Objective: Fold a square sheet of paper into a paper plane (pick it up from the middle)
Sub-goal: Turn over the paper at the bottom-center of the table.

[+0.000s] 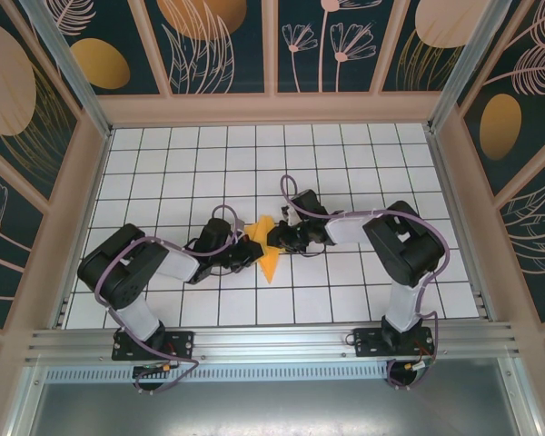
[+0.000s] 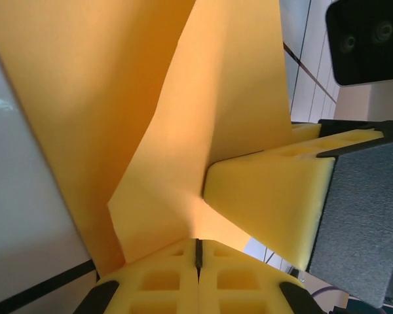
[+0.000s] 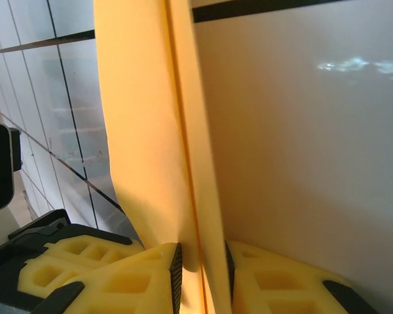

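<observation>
The square sheet of paper is orange-yellow, folded into a narrow pointed shape, and held up off the table between both grippers. My left gripper comes from the left. In its wrist view its yellow jaws are pressed together on a lower corner of the paper. My right gripper meets it from the right, and one of its yellow fingers lies against the sheet. In the right wrist view, the right gripper has its pads close on either side of the paper's long folded crease.
The white gridded table stretches behind and to both sides of the arms. Wooden walls with dark painted panels enclose it. The left gripper's foam finger sits beside the right jaws.
</observation>
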Controlling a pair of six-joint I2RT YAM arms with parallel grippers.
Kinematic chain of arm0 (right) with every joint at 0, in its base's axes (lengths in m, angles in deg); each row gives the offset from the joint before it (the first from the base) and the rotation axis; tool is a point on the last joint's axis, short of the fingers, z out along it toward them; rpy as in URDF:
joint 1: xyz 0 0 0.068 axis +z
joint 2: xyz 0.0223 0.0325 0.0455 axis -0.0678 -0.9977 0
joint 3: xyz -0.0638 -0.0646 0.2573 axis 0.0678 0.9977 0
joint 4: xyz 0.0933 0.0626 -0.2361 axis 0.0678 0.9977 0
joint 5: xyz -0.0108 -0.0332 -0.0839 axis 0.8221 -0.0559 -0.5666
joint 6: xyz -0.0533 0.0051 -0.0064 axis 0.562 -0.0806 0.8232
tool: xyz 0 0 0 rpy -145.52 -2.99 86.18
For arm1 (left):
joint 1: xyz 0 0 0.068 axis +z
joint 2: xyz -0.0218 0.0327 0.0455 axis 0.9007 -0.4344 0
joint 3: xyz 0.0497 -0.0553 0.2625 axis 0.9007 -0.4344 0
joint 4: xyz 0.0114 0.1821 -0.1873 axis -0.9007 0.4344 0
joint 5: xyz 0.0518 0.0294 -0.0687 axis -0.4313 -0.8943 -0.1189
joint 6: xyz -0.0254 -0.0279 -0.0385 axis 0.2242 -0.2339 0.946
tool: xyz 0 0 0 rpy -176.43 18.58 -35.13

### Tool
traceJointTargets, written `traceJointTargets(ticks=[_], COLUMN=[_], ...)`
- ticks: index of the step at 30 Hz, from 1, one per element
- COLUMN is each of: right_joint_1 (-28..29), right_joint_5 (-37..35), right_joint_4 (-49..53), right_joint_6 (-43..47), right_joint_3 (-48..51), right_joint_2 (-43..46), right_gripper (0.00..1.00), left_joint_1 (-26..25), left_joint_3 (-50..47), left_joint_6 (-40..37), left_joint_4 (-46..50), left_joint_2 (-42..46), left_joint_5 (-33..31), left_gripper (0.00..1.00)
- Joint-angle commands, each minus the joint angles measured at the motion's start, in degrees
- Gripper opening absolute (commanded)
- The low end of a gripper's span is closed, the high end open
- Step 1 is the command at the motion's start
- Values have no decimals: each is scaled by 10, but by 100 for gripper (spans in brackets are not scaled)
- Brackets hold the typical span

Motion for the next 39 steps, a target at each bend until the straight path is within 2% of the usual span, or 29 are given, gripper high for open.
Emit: traceJointTargets(ticks=[1, 5, 10, 13, 16, 20, 24, 29, 34, 39], right_joint_1=[4, 5, 5, 2, -8, -21, -27, -10, 35, 95], right_joint_5=[24, 26, 10, -19, -14, -135, -307, -510, -564, -564], right_joint_4=[-31, -31, -5, 34, 68, 230, 396, 529, 546, 548], right_joint_6=[2, 6, 18, 45, 66, 134, 199, 206, 186, 172], right_joint_3=[-19, -29, -42, -49, -58, -101, -157, -223, -243, -273], right_joint_2=[-14, -27, -31, -9, 24, 76, 115, 102, 50, -17], right_gripper=[28, 26, 12, 5, 1, 0, 0, 1, 3, 5], left_joint_1=[-2, -2, -2, -2, -2, -2, -2, -1, -1, -1], left_joint_3=[-2, -2, -4, -4, -9, -4, 11, 3, 3, -13], left_joint_6=[-2, -2, -2, -6, -5, -26, -70, -94, -92, -80], left_joint_4=[-2, 7, 6, 13, 26, 88, 191, 240, 267, 279], left_joint_2=[8, 8, 19, 43, 83, 146, 204, 271, 296, 323], left_joint_5=[-6, -11, -12, -23, -57, -119, -204, -292, -329, -357], left_gripper=[2, 2, 2, 11, 13, 18, 18, 21, 21, 22])
